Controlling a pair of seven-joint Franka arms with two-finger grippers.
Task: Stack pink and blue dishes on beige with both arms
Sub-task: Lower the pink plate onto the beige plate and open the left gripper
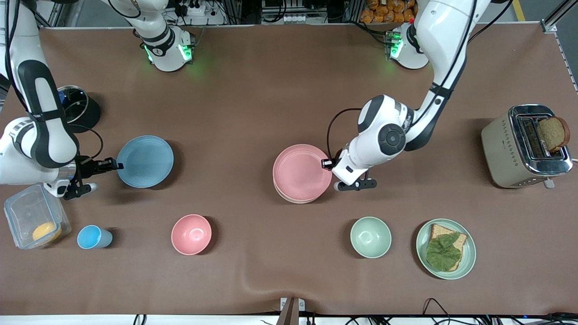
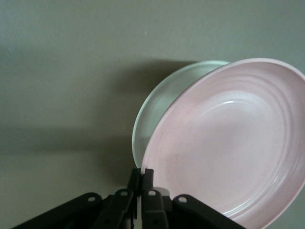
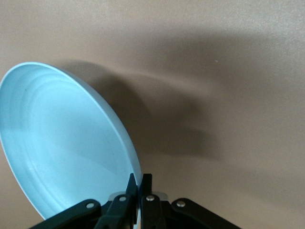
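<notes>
Over beige plate (image 1: pixel 293 197), left tool (image 1: pixel 326 163) pinching pink plate (image 1: pixel 301 171) rim, right tool (image 1: pixel 118 166) pinching blue plate (image 1: pixel 145 160) rim

We see left gripper (image 2: pixel 141 180) pinched on rim of pink plate (image 2: pixel 228 143), w/ beige plate (image 2: pixel 159 102) just beneath it, edge showing, above table (image 2: pixel 66 71).

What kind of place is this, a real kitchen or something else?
Most likely a robot lab staged as a breakfast table, not a real kitchen. Two arms are bolted to a brown-covered table, metal framing and cables line its edge, and a toaster and dishes such as the pink plate look set out for practice.
</notes>
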